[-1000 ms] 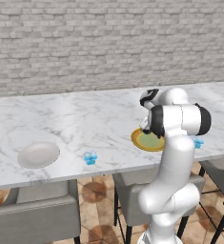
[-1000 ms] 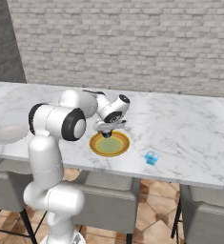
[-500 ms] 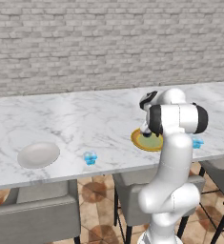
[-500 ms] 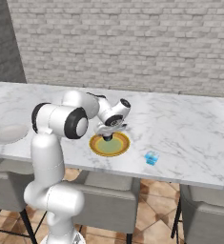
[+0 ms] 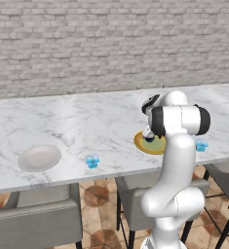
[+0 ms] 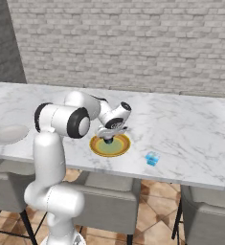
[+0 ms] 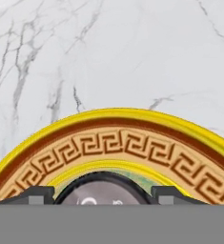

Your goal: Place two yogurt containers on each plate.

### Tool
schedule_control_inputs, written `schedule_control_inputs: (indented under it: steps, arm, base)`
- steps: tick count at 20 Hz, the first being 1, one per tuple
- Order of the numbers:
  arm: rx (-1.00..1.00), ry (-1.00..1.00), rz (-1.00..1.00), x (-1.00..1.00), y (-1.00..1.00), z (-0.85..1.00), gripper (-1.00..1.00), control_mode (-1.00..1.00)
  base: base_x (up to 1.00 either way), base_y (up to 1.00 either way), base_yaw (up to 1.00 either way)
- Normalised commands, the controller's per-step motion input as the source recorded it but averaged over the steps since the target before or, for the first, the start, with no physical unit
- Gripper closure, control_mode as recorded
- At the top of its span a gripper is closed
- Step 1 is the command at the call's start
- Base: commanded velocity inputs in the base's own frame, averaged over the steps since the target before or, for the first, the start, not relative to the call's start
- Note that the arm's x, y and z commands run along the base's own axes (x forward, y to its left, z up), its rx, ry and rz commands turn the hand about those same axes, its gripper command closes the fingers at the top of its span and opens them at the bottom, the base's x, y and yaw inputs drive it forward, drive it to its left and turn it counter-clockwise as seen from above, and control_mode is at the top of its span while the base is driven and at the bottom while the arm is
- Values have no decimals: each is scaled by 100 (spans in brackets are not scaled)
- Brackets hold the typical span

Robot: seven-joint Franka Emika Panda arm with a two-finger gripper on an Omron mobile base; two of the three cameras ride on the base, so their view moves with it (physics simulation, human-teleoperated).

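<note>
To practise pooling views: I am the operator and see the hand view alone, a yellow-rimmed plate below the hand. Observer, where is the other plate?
Observer: The off-white plate lies far along the counter, at the left of the left base view.
Operator: Any cups on the counter?
Observer: One light blue cup stands near that plate, apart from it.
Operator: Another?
Observer: A second blue cup stands just outside the yellow-rimmed plate, to its right in the right base view.
</note>
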Motion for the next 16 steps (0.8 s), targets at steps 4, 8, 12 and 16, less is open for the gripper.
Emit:
schedule_control_inputs:
  steps: [4,8,12,16]
  arm:
    - [0,0,0,11,0,-15,100,-100]
    - [0,0,0,8,0,-12,100,-100]
    - [0,0,0,0,0,-1,-100,-100]
    - [0,0,0,0,0,0,-100,-100]
  base:
    - [0,0,0]
    - [0,0,0]
    - [0,0,0]
    - [0,0,0]
